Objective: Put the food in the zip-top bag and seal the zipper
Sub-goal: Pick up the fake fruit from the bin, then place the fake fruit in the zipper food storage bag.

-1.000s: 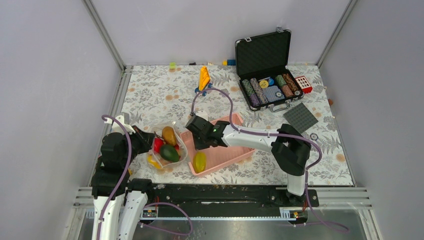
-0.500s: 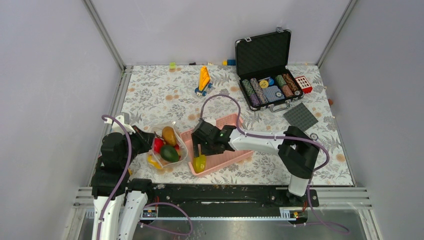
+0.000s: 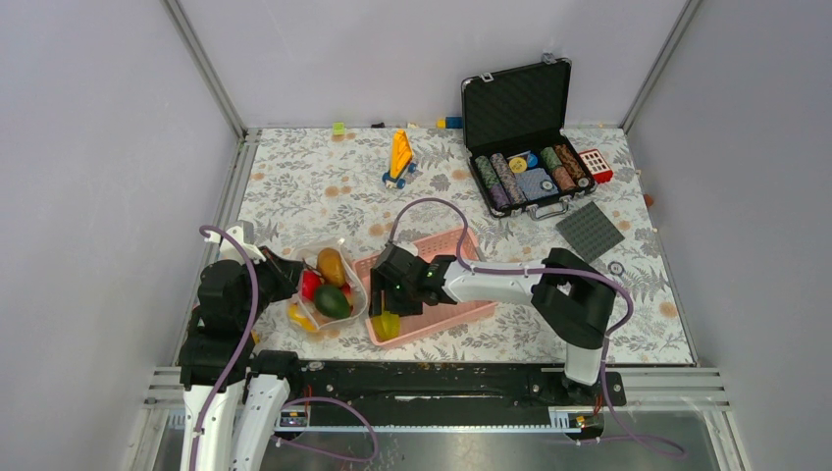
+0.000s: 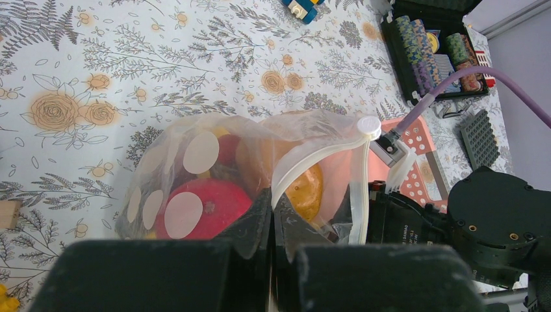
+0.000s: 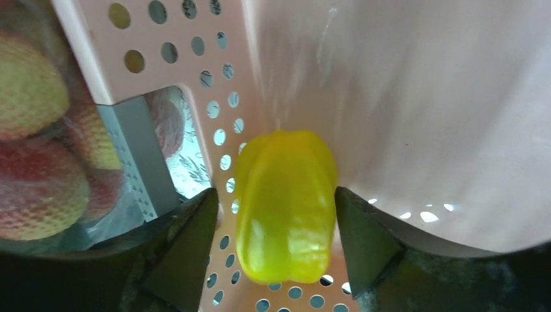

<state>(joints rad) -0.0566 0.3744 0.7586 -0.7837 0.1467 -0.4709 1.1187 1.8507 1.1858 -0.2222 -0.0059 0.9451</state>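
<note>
Down at the table's (image 3: 294, 177) near-left corner, the left arm sits folded low with its wrist pointing right, and the left gripper (image 4: 273, 214) is clamped on the zip-top bag (image 4: 195, 156), a fold of film pinched flat between its black fingers. The bag is thin, crinkled, see-through plastic with pale round dots, bulging over its load: a glossy red fruit (image 4: 208, 205) at the near side and a smooth orange one (image 4: 305, 188) just inside the mouth. The zipper (image 4: 318, 154), a stiff whitish strip, arcs up and open.

Just right of the bag, the right arm reaches leftward along the near edge, elbow raised, wrist tipped down into the pink basket (image 5: 162, 65). The right gripper (image 5: 274, 201) has its jaws spread, one dark wedge finger on each side of the yellow pepper (image 5: 286, 227). The pepper is shiny, lobed and plump, lying in the basket's near-left corner against hard pink plastic punched with round holes.

Farther back, a flowered cloth covers the table, and a black case (image 3: 515, 108) of striped chips stands open at the far-right corner.
</note>
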